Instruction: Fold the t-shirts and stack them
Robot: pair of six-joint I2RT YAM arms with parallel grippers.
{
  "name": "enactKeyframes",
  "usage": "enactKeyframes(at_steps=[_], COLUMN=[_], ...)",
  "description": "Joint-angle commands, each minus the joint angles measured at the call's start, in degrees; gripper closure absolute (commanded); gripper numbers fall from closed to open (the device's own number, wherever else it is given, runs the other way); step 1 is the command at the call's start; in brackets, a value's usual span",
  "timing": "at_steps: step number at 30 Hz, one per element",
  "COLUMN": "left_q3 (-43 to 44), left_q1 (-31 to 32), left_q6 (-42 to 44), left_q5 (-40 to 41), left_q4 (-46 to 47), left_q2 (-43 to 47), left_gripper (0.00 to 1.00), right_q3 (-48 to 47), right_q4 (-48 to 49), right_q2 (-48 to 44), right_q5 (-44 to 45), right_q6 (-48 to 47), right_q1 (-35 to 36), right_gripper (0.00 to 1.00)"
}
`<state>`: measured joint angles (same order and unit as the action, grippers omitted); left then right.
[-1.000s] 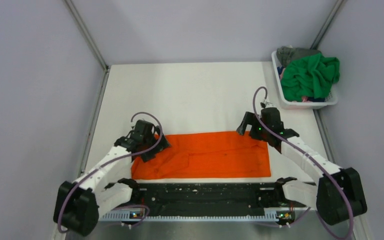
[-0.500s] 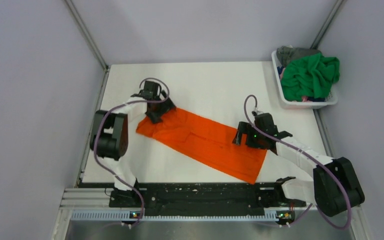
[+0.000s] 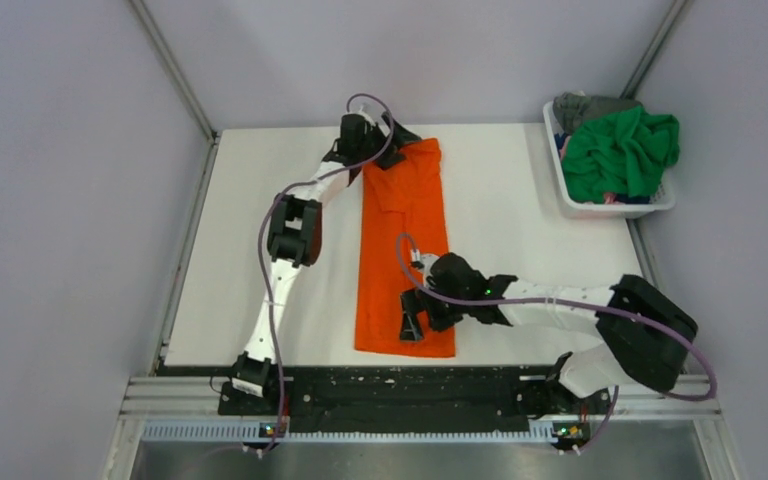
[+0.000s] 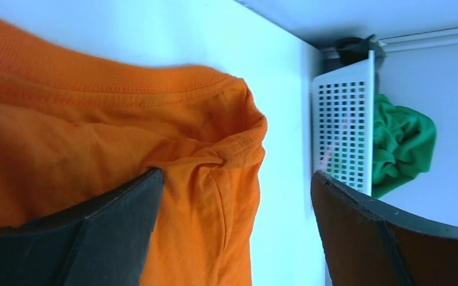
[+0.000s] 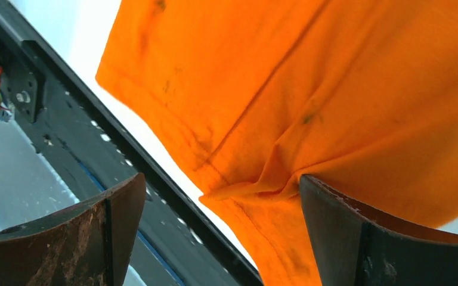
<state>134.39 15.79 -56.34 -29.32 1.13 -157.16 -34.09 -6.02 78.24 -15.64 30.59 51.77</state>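
The bright orange cloth t-shirt [image 3: 405,250], folded into a long strip, lies lengthwise down the white counter [image 3: 520,230], the left end effector [image 4: 235,179] spread at its far end, the right end effector [image 5: 220,179] spread at its near hem. Next, I'd guess, one must pinch an end and carry it over to halve the strip. A second ago it lay crosswise along the near edge.

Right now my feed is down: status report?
Left gripper, right gripper: jaws open at far and near ends of orange t-shirt. Folded, flat. White basket far right, clear of it.
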Motion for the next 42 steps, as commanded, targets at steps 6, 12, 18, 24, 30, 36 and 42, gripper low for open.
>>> enactKeyframes(at_steps=[6,12,18,24,30,36,42], left_q3=[2.5,-0.2,-18.3,-43.1,-85.3,-108.5,-118.2], left_q1=[1.6,1.3,1.3,1.6,3.0,7.8,10.4], left_q6=[-4.4,-0.5,4.7,13.6,10.1,3.2,-1.9], left_q5=[3.8,1.5,1.7,13.8,18.9,19.9,17.6], left_q4=[9.6,6.8,3.7,-14.7,-12.7,-21.2,-25.1], left_q2=[-2.6,8.6,29.5,56.8,85.0,106.6,118.5], left_gripper=[0.01,0.01,0.01,0.01,0.01,0.03,0.12], right_q3=[-13.4,-11.2,-2.1,6.9,10.9,11.7,11.1], right_q4=[-4.3,-3.8,-6.2,-7.8,-5.9,-3.0,0.1], right_q2=[7.9,-4.2,-18.2,-26.4,-25.8,-20.4,-14.8], right_q5=[2.2,8.3,11.7,8.6,4.3,4.0,3.9], right_q6=[-5.4,-5.4,1.9,9.1,13.8,13.8,14.3], right_q1=[4.4,4.5,4.3,4.3,4.3,4.4,4.4], right_gripper=[0.02,0.01,0.01,0.02,0.09,0.22,0.39])
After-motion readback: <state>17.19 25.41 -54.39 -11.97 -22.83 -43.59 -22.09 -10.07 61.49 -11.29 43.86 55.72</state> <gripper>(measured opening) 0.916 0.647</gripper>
